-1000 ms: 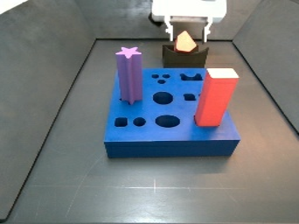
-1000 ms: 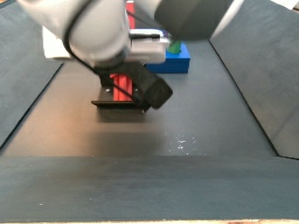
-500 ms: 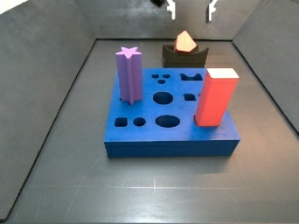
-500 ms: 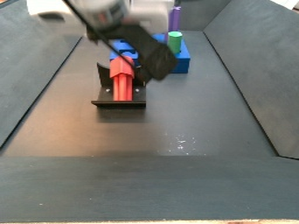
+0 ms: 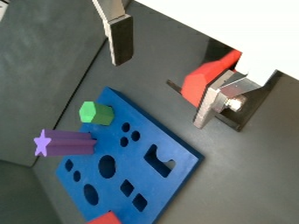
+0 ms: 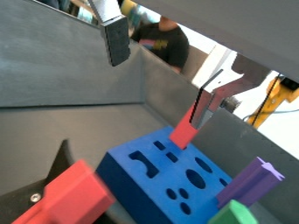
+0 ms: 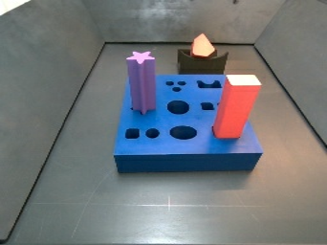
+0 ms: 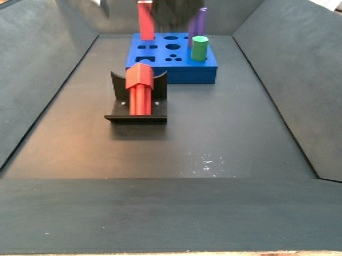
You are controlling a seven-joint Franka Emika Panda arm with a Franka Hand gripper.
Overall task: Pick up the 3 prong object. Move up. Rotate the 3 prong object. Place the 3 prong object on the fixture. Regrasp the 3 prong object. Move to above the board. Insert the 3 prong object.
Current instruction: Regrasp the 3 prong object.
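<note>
The red 3 prong object (image 8: 140,90) lies across the notched top of the black fixture (image 8: 135,118). In a side view its pointed end (image 7: 202,45) shows above the fixture (image 7: 201,63), behind the blue board (image 7: 183,144). My gripper (image 5: 166,70) is open and holds nothing. It hangs well above the fixture (image 5: 176,87), with the 3 prong object (image 5: 211,77) below, close to one finger (image 5: 216,101). Neither side view shows the gripper. In a wrist view the gripper (image 6: 163,70) stands open over the fixture.
On the board stand a purple star-topped post (image 7: 141,81), a red-orange rectangular block (image 7: 238,105) and a short green peg (image 8: 201,47). Dark sloping walls (image 7: 64,105) close in the floor on both sides.
The gripper, which was down at the fixture around the 3 prong object, has risen out of both side views. The object stays on the fixture.
</note>
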